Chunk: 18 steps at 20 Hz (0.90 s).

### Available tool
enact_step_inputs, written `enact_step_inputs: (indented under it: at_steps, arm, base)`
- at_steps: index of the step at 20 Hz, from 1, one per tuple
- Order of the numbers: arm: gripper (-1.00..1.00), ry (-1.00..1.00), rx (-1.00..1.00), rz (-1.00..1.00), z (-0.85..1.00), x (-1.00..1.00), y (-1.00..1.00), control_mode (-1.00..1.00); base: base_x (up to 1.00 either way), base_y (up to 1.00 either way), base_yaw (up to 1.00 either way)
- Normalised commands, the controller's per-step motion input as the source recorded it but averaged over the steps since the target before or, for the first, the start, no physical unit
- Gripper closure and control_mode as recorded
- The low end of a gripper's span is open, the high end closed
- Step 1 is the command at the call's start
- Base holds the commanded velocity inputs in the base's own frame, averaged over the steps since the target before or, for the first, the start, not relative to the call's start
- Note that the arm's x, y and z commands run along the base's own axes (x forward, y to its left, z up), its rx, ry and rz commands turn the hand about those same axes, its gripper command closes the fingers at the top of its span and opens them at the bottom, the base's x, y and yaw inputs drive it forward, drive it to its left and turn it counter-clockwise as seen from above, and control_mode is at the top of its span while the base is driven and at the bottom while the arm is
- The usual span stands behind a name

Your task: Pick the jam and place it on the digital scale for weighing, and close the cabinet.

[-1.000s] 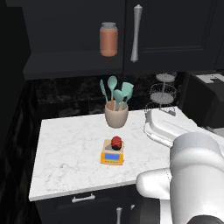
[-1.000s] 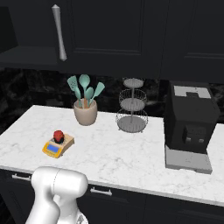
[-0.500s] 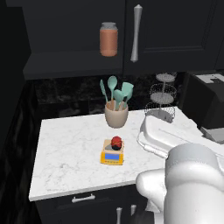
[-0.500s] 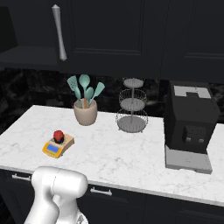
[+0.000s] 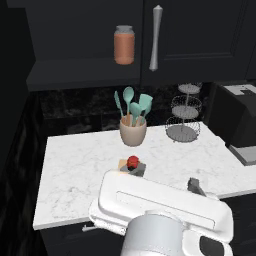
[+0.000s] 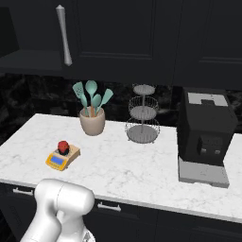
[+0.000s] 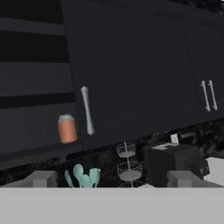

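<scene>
The jam [image 5: 132, 161] [image 6: 62, 146], a tiny red jar, stands upright on the digital scale [image 5: 139, 170] [image 6: 56, 161] near the front left of the white marble counter. My gripper [image 7: 113, 179] is open with nothing between its fingers; it is up off the counter and faces the black upper cabinet [image 7: 131, 74]. Two grey fingertips show above the white hand in the left base view. The cabinet's left half stands open, with a shelf [image 5: 80, 70] showing. Its right door [image 5: 200, 35] [image 6: 118, 28] with the silver bar handle [image 5: 156, 37] [image 6: 63, 33] [image 7: 87, 110] is shut.
A tall orange-brown jar [image 5: 124, 45] [image 7: 67, 128] stands on the open shelf. On the counter are a beige utensil cup [image 5: 133, 132] [image 6: 92, 124], a three-tier wire stand [image 5: 184, 117] [image 6: 142, 116] and a black coffee machine [image 6: 205, 134] at the right. More shut cabinet doors [image 7: 209, 94] lie further right.
My hand has swung from the right side of the counter to low in front of the left base camera. The jam and scale have not moved.
</scene>
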Motion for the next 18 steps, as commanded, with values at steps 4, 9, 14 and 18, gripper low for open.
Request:
enact_step_inputs:
  at_steps: [4,9,14,18]
  arm:
    - [-1.00,0.02,-0.21,0.00,-0.01,0.00,0.77,-1.00]
    - [-1.00,0.03,-0.28,0.00,-0.12,0.03,0.93,-1.00]
    - [-1.00,0.05,-0.17,0.00,0.00,0.06,1.00,-1.00]
    - [-1.00,0.04,-0.12,0.00,0.00,0.47,1.00,-1.00]
  base:
    - [0.00,0.00,0.00]
    - [0.00,0.00,0.00]
    - [0.00,0.00,0.00]
    - [0.00,0.00,0.00]
